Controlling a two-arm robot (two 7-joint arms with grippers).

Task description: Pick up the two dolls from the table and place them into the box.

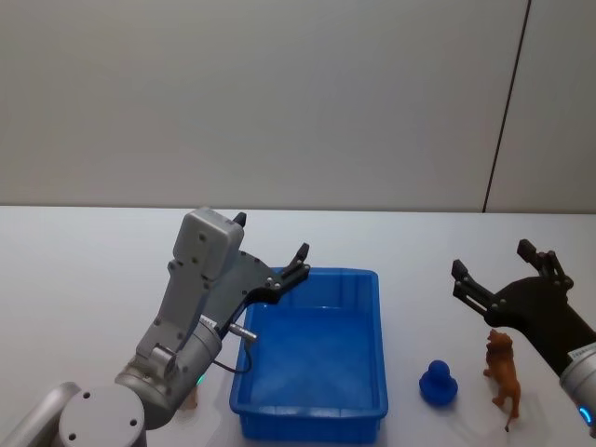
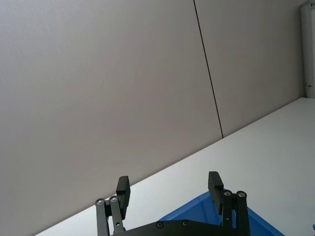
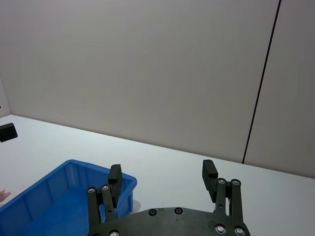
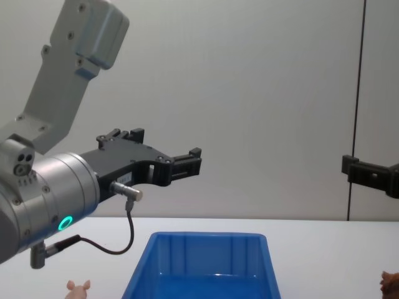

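Beneath and behind the jaws of the right gripper (image 1: 492,258), the brown doll (image 4: 390,283) is cut by the chest view's edge, leaving just its head top. That edge also crops the gripper past one finger (image 4: 366,173). Low behind the jaws of the left gripper (image 1: 272,235), a small pink thing (image 4: 78,287) is half cropped and too small to identify.
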